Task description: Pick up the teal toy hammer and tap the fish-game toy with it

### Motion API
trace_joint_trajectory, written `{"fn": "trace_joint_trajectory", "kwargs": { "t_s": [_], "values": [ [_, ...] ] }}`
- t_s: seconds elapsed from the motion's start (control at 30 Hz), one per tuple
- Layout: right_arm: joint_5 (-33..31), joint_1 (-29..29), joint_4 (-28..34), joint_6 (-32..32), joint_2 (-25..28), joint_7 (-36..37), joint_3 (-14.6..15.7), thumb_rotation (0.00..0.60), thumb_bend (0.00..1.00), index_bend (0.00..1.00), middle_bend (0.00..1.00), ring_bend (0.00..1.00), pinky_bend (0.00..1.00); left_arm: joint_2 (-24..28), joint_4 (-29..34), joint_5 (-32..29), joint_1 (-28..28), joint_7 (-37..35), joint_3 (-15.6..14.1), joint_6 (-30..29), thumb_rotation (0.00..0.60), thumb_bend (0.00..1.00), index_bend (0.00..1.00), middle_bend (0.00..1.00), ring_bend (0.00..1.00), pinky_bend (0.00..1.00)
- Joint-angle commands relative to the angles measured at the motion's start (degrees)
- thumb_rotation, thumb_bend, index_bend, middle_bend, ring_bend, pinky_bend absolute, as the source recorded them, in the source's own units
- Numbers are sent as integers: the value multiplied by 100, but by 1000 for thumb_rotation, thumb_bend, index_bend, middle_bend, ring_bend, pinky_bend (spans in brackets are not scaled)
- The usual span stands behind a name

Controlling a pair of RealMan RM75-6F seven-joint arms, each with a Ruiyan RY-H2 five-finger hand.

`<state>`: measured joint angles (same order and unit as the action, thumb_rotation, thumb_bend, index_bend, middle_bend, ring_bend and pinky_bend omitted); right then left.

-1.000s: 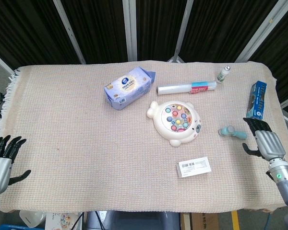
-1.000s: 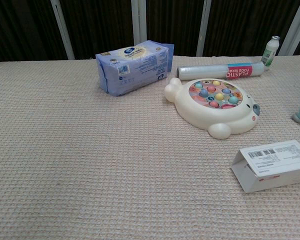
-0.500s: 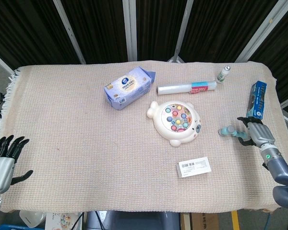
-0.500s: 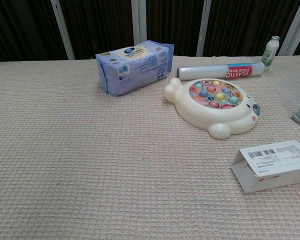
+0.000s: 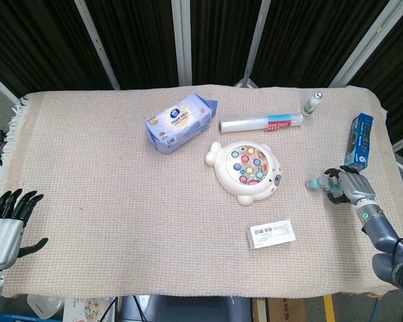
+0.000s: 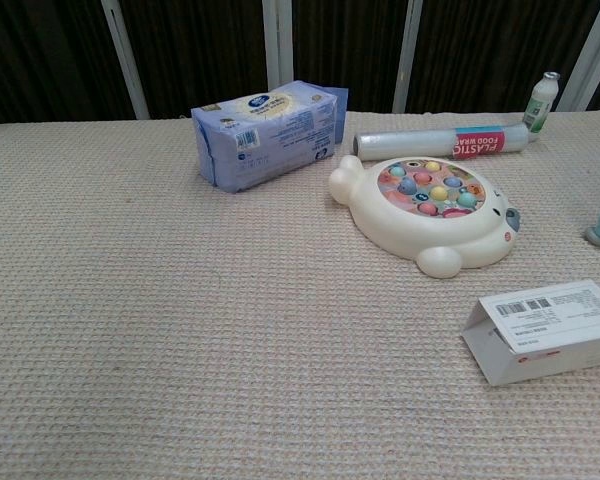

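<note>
Beige woven cloth (image 5: 107,201) is covering the whole table, with dark panels and pale struts standing behind it. Taking the fish-game toy (image 5: 246,172) as the landmark and working from the near edge outward: the left hand (image 5: 5,225) is sitting at the near corner, far to the toy's left, fingers spread and holding nothing. Just nearer than the toy, a white box (image 5: 271,233) is lying flat, showing a barcode label whose small print is too fine to read. Well to the toy's right, the teal toy hammer (image 5: 317,182) is lying on the cloth, and the right hand (image 5: 349,187) is curling its fingers over the handle end — whether they are actually gripping it I cannot tell. The chest view is catching only the hammer's head at its right edge. Farther right, a blue carton (image 5: 359,139) is lying near the table edge. Beyond the toy, a roll (image 6: 442,142) is reading "PLASTIC FOOD WRAP" upside down, a small bottle (image 5: 314,103) is standing just past its right end, and a blue tissue pack (image 5: 180,123) is resting beyond the toy to its left — its logo unreadable.
</note>
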<state>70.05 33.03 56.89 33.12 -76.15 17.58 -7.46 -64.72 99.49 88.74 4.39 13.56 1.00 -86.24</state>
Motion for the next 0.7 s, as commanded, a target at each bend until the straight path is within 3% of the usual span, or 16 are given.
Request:
{"fn": "trace_joint_trajectory", "kwargs": {
  "t_s": [0.03,0.4,0.7],
  "values": [
    [2,-5,-22,9,-26,2,7,600,464,278,291,100,99,-7,-17,-8,7,-13,4,10,600,103,164,102,0,0],
    [36,23,-102,21,-178,5,17,600,580,323,332,145,121,-20,-79,-68,14,-70,3,53,600,103,164,102,0,0],
    [31,55,-68,53,-203,-86,9,600,595,351,363,169,130,-31,-115,-89,35,-92,8,88,600,102,161,102,0,0]
  ]
}}
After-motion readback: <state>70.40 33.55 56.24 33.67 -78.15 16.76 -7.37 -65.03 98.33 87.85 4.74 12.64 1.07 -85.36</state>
